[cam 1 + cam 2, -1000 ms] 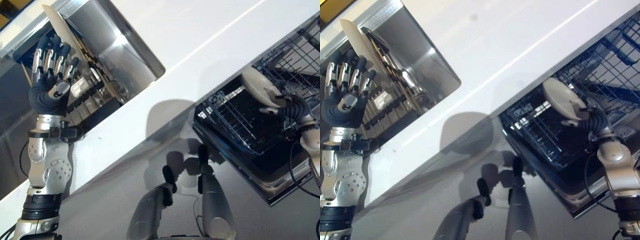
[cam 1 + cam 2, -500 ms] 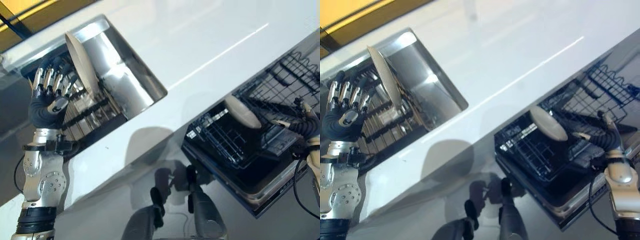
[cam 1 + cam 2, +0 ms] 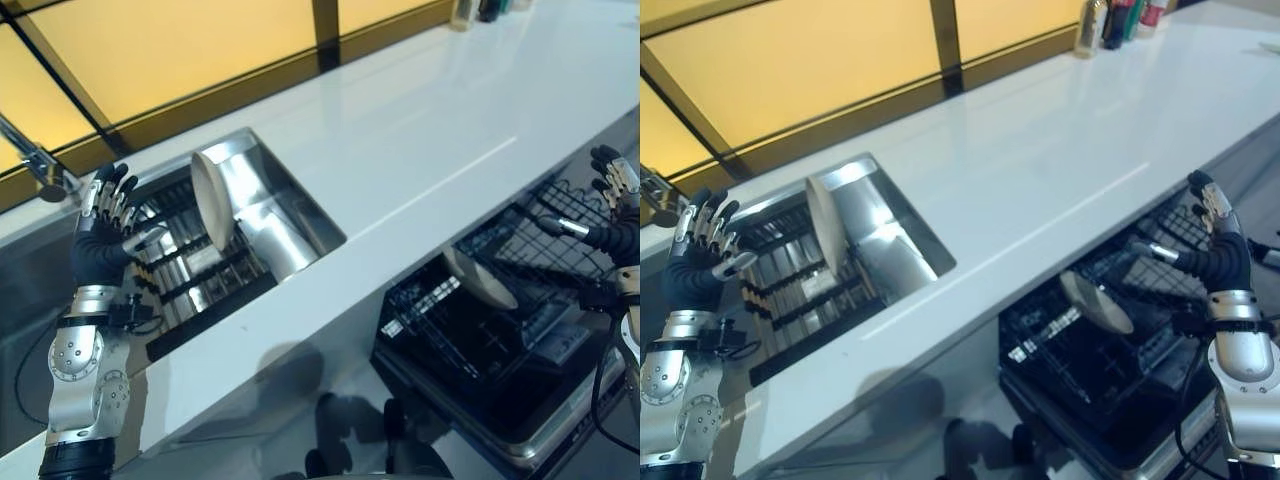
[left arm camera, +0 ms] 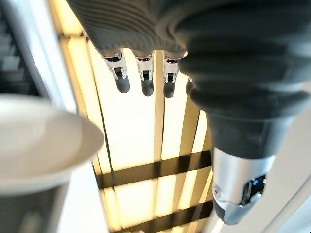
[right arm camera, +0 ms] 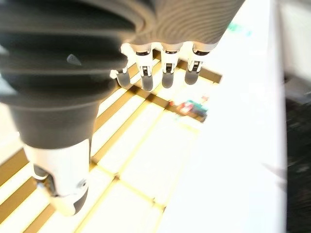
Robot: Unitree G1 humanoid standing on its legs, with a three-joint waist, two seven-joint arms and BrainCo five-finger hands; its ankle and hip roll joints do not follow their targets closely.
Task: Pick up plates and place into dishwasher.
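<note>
My left hand (image 3: 100, 245) fingers apart beside sink plate (image 3: 212, 201), right hand (image 3: 1220, 255) fingers apart, second plate (image 3: 1095, 302) in dishwasher rack (image 3: 1080, 355) at its nine o'clock

A kitchen: white counter (image 3: 1040, 170), steel sink (image 3: 880, 235), open dishwasher rack (image 3: 1110, 340).
</note>
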